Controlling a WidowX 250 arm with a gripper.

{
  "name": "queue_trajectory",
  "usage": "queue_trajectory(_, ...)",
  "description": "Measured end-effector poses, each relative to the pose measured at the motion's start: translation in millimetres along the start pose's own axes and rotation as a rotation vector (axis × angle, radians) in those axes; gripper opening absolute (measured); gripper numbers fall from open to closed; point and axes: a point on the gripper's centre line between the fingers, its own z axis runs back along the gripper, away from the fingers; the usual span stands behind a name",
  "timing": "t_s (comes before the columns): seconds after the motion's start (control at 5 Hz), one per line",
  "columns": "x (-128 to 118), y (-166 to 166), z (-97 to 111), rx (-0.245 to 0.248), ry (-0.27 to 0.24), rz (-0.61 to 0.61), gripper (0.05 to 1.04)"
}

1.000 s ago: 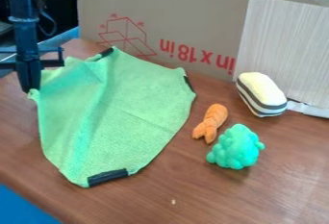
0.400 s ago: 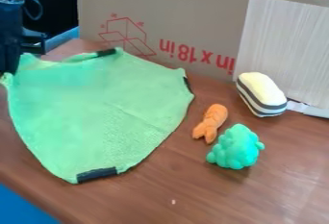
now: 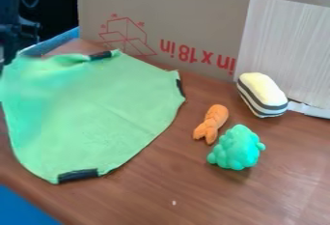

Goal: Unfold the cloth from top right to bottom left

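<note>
Cloth (image 3: 97, 118) shifts toward the desk's (image 3: 213, 195) left edge.
It spreads rightward from the gripper (image 3: 5, 57); we can't tell its grip.

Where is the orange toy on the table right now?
In the camera view, the orange toy lies right of centre on the table, between the green cloth and the bumpy green toy.

I'm looking in on what seems a robot lab: my arm (image 3: 10, 14) at a wooden table (image 3: 245, 197), toys (image 3: 236, 147) set out, cardboard (image 3: 187, 16) propped behind as a screen.
</note>
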Motion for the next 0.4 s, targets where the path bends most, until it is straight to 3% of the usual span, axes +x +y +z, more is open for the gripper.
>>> queue_trajectory(0.2, 0.0, 0.2, 0.0, 0.002, 0.000, 0.000, 0.795)
queue_trajectory(0.4, 0.0, 0.0, 0.0, 0.000, 0.000, 0.000, 1.003)
